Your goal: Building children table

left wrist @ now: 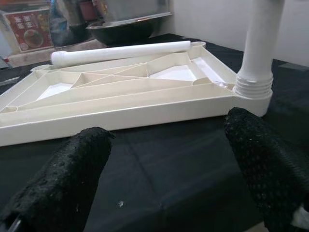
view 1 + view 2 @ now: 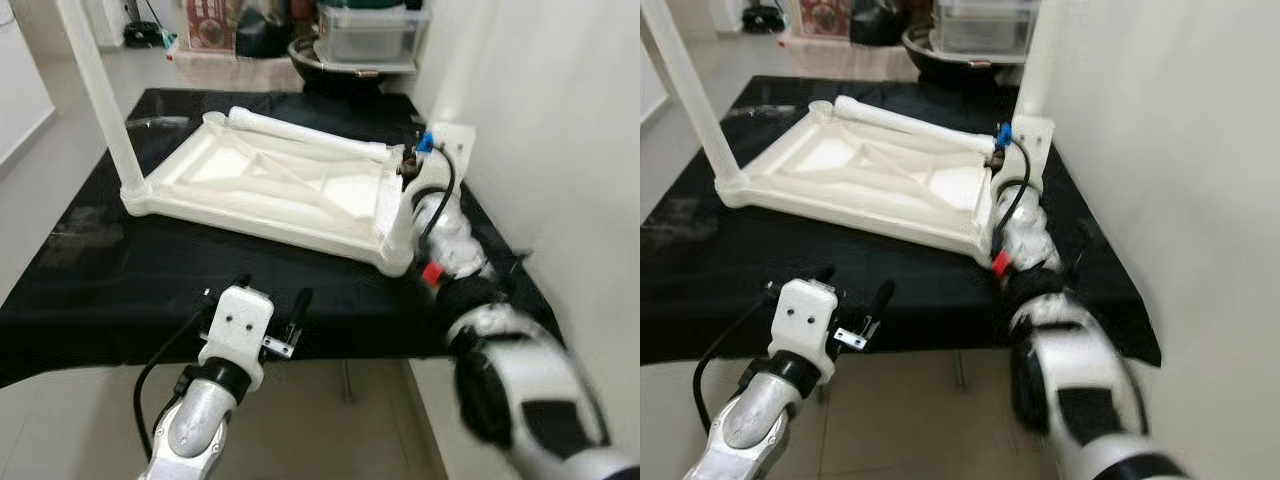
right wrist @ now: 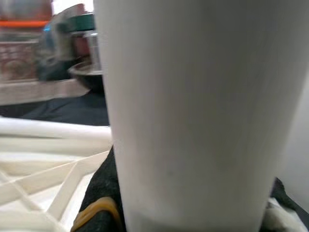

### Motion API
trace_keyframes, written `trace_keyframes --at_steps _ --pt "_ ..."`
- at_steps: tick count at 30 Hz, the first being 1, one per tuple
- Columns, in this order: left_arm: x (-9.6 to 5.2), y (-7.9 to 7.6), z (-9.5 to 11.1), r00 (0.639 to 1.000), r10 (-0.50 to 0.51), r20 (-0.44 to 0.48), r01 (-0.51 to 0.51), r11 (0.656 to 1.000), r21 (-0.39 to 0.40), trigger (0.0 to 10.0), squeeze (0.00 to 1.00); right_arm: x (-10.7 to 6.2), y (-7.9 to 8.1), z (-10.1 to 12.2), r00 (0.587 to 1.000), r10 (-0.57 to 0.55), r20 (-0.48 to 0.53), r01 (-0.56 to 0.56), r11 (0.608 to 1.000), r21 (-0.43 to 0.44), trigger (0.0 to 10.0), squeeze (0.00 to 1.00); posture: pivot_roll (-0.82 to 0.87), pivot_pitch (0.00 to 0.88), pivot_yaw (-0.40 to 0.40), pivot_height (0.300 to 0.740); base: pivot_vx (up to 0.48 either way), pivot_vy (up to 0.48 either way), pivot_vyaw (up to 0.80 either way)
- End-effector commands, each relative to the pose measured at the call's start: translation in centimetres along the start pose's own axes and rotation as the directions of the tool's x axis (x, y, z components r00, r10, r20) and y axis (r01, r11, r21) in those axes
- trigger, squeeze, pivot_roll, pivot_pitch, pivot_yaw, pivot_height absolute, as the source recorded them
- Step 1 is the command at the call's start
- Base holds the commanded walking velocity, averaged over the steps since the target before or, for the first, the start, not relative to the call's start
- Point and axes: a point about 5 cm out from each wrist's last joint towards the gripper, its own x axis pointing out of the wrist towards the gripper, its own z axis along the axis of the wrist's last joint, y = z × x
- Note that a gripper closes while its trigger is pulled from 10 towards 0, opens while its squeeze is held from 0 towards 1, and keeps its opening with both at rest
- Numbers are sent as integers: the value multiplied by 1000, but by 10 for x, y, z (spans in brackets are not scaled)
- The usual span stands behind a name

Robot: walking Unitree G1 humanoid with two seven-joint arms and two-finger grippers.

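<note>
**Right arm at the near right corner leg, left arm standing off**

The white plastic children's tabletop (image 2: pixel 270 190) lies upside down on the black cloth-covered work surface (image 2: pixel 120 270), ribbed underside up. One white tubular leg (image 2: pixel 100 90) stands upright in the near left corner socket, its long axis vertical. A loose white tubular leg (image 2: pixel 300 130) lies flat along the far edge of the tabletop, its long axis running left to right.

At the near right corner another white tubular leg (image 2: pixel 1045 55) rises vertically, and the right gripper (image 2: pixel 1005 165) is right against it. The right wrist view looks straight onto this tube with black finger padding beside its base, so the gripper appears to be closed around it, though the fingertips themselves are hidden. I judge the coming move turns on keeping that tube plumb over its socket while it is seated or twisted home.

The left gripper (image 2: pixel 270 300) hovers over the near edge of the cloth, short of the tabletop, fingers spread wide and empty. The loose leg lies beyond it, across the tabletop, so the left arm would have to reach across for it.
</note>
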Motion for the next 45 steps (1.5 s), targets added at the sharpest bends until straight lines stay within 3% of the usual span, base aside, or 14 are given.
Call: trace_keyframes --at_steps 1,2,3,6,7,9,13,22,31,32,33,34,43,45 --pt "1 -3 -2 1000 -8 -9 8 1000 2 10000 0 -10 1 -23 996 -35 -83 36 999 10 824 0 117 97 -77 740 0 0 0" --pt "1 -3 -2 1000 -8 -9 8 1000 2 10000 0 -13 10 -19 998 19 -52 -17 1000 26 10000 0 116 96 -78 740 0 0 0" --pt "1 -3 -2 1000 -7 -9 7 1000 2 10000 0 -13 17 -14 995 101 -2 -100 994 42 10000 1000 116 96 -79 740 0 0 0" --pt "0 -3 -3 1000 -5 -10 5 1000 3 10000 0 -13 20 -10 981 186 61 -189 981 43 10000 1000 113 96 -80 740 0 0 0" --pt "0 -2 -3 1000 -4 -11 4 1000 4 10000 0 -11 15 -9 977 197 79 -199 980 15 10000 353 113 96 -80 740 0 0 0" --pt "0 -2 -3 1000 -2 -11 2 1000 4 10000 0 -8 9 -11 969 240 66 -242 970 23 10000 0 114 94 -82 740 0 0 0" --pt "0 -2 -3 1000 3 -12 -3 1000 4 10000 0 -4 -4 -10 923 379 57 -382 923 43 10000 0 112 90 -80 740 0 0 0" --pt "2 -4 -3 1000 -5 -3 5 1000 1 10000 0 -11 -15 -5 363 932 5 -903 350 250 10000 0 121 70 -85 740 0 0 0" --pt "1 -6 -3 1000 -5 -5 5 1000 -3 10000 0 -26 8 -8 65 997 -49 -970 75 232 10000 0 134 57 -86 740 0 0 0" --pt "1 -6 -2 1000 -5 -4 5 1000 -3 10000 0 -25 13 -8 103 993 -63 -970 114 213 4235 0 134 54 -92 740 0 0 0" --pt "1 -6 -2 1000 -5 -4 5 1000 -3 10000 0 -25 13 -8 103 993 -63 -970 114 213 4235 0 134 54 -92 740 0 0 0" --pt "1 -5 -3 1000 -2 -4 2 1000 1 10000 0 -15 17 -6 281 957 -68 -945 288 155 0 0 132 49 -88 740 0 0 0" --pt "3 -5 -3 1000 -8 -1 8 1000 1 10000 0 1 -1 -8 600 798 -53 -791 601 114 0 0 121 39 -75 740 0 0 0" --pt "4 -5 -3 1000 -14 2 14 1000 -2 10000 0 6 -15 -16 781 618 -95 -612 786 80 0 0 112 35 -69 740 0 0 0"
